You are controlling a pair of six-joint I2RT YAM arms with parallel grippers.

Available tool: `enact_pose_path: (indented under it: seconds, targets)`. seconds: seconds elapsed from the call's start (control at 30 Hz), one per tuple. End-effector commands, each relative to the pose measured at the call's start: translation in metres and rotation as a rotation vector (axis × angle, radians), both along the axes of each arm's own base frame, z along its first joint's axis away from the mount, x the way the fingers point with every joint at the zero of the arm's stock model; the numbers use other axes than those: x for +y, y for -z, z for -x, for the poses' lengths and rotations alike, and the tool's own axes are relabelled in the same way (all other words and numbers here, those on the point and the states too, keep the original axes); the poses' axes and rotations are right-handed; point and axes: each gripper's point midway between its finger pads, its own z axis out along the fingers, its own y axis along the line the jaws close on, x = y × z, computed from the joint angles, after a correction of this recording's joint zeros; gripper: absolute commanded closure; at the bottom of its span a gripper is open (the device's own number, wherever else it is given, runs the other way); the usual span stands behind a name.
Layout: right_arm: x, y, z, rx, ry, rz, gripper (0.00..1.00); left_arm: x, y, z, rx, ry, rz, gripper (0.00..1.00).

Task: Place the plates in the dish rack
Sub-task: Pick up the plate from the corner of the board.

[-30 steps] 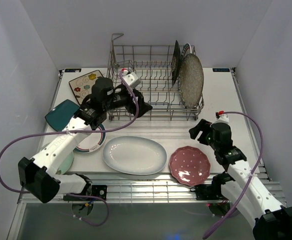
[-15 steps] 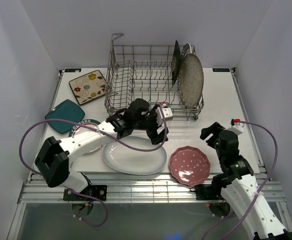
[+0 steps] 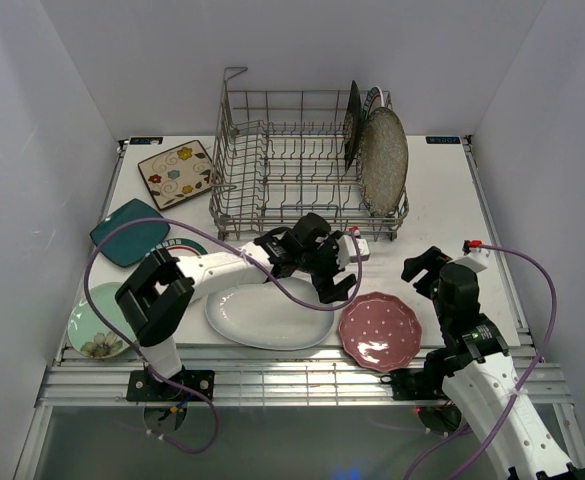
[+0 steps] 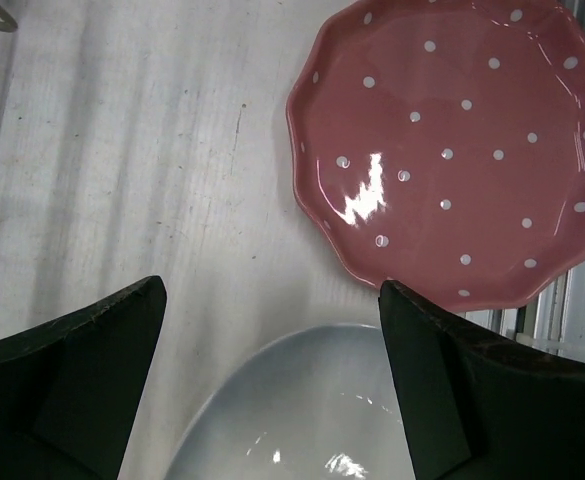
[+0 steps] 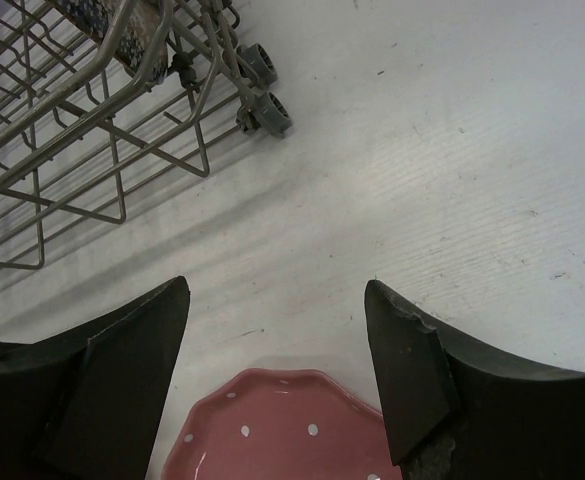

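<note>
Both pincers stand spread wide, grasping nothing. The left pincer (image 3: 337,282) has swung away from the dish rack (image 3: 234,160) and now hovers low over the counter (image 3: 442,190). That suggests a fresh pick. The pink dotted plate (image 3: 379,330) lies just ahead of it, the white oval plate (image 3: 252,318) under its wrist. The right pincer (image 3: 422,268) hovers near the pink plate's far edge, with the rack well behind.

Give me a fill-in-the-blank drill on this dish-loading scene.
1. In the dish rack, the speckled grey plate stands ____.
2. The left gripper hovers with its jaws ____.
3. The white-dotted scalloped plate lying on the table is coloured ____.
Missing words: upright; open; pink.
</note>
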Motion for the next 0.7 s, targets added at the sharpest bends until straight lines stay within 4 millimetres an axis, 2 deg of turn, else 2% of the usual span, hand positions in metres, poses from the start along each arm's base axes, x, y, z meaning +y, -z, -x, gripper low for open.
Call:
enact_pose_path:
  seconds: [0.0,0.13,0.27,0.57,0.67]
  targets:
    - [0.003,-0.012,-0.005,-0.054,-0.013,-0.007,0.23,-0.023,-0.012,-0.009,-0.029,0.017,0.047,0.02]
    - [0.003,-0.014,-0.005,-0.063,-0.014,-0.006,0.23,-0.036,-0.008,-0.015,-0.016,0.007,0.038,0.02]
    - [0.002,-0.017,-0.005,-0.076,-0.013,-0.007,0.23,-0.044,-0.002,-0.010,0.008,0.017,0.032,0.04]
    - [0.000,-0.017,-0.004,-0.081,0.001,-0.006,0.23,-0.048,0.018,0.006,0.070,0.029,-0.006,0.10]
    - [-0.001,-0.017,-0.004,-0.085,0.003,-0.008,0.23,-0.048,0.031,0.011,0.111,0.024,-0.024,0.12]
